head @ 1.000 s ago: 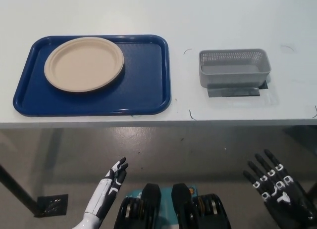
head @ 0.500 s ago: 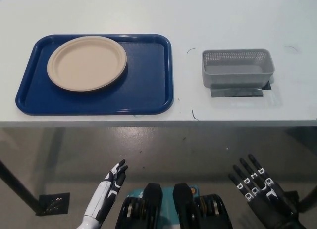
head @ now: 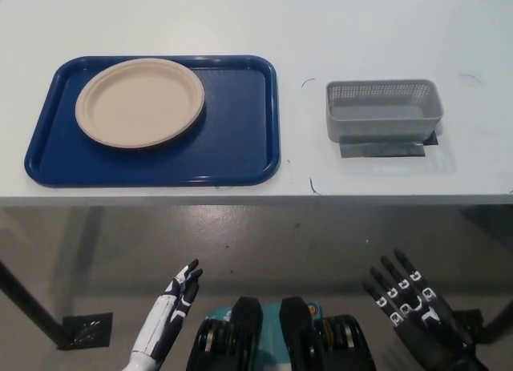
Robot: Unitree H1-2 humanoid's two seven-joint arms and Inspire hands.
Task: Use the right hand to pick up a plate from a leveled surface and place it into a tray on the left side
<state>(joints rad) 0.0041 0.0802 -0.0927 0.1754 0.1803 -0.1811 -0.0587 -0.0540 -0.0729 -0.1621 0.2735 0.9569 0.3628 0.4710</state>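
A beige round plate (head: pixel 139 102) lies flat in the upper left part of the blue tray (head: pixel 232 139) on the left half of the white table. My black right hand (head: pixel 409 307) hangs low at the bottom right, below the table's front edge, open with its fingers spread and nothing in it. My white left hand (head: pixel 172 307) rests at the bottom left, also below the table edge, open with its fingers held straight.
A grey mesh basket (head: pixel 382 108) stands right of the tray on a strip of dark tape (head: pixel 385 150). The white table's front edge (head: pixel 256 199) crosses the middle of the view. Beneath it lies grey floor, with a table leg foot (head: pixel 80 331) at lower left.
My right hand has drifted left and lower in the view, staying open. My left hand has barely moved. The camera shifted a little after the first frame.
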